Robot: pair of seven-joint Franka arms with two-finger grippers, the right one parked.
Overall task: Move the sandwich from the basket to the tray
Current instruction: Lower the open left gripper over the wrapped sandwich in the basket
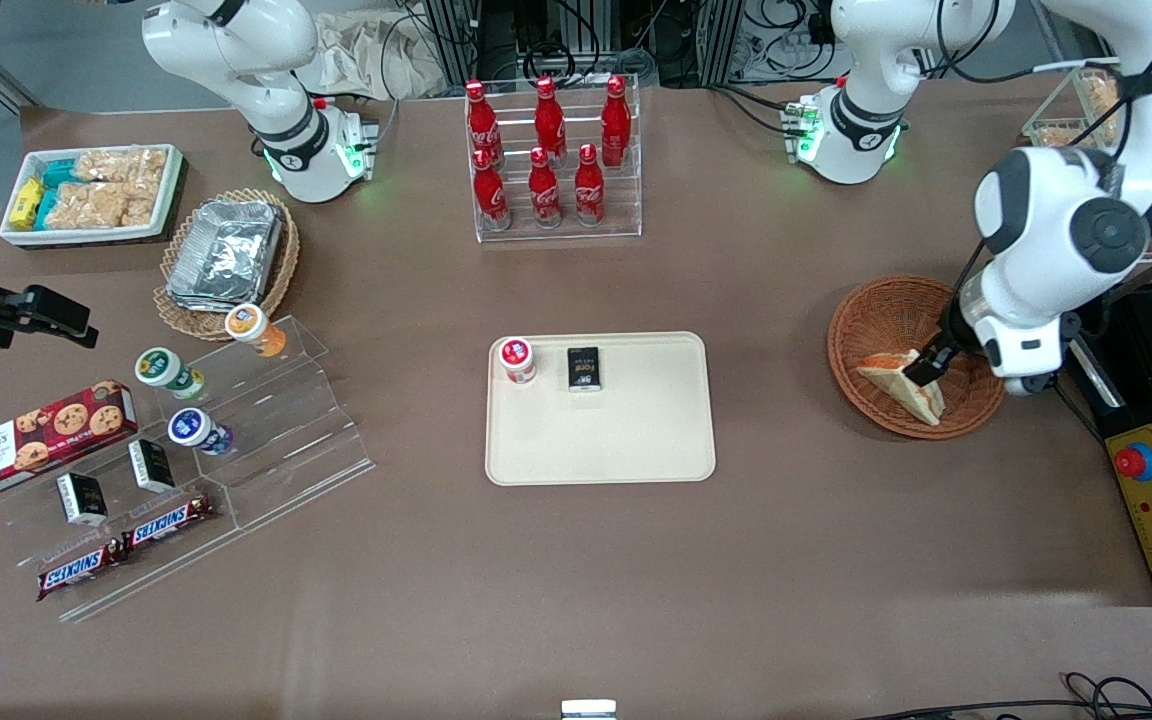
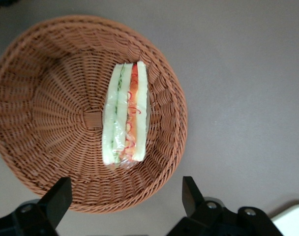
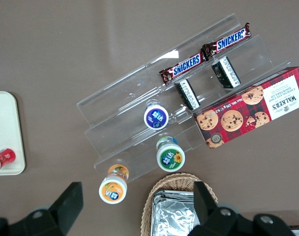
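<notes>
Gripper [image 2: 125, 199] hovers above the basket [image 2: 46, 73], fingers [image 2: 56, 199] spread wide (gripping nothing), apart from the sandwich [image 2: 126, 115] lying inside; the tray [image 1: 636, 440] sits well apart.

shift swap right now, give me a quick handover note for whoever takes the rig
Gripper: open, hovering just above the basket, fingers spread wide, holding nothing.
Sandwich: in the basket, leaning on the inner wall nearest the front camera, filling edge up, wrapped in clear film.
Tray: mid-table, toward the parked arm from the basket. A red-lidded cup and a small black packet stand at its edge farthest from the front camera; the rest is bare.
Done: gripper positioned over the sandwich.
Left: descend, grasp, lift, carry to the tray, release on the bare part.
</notes>
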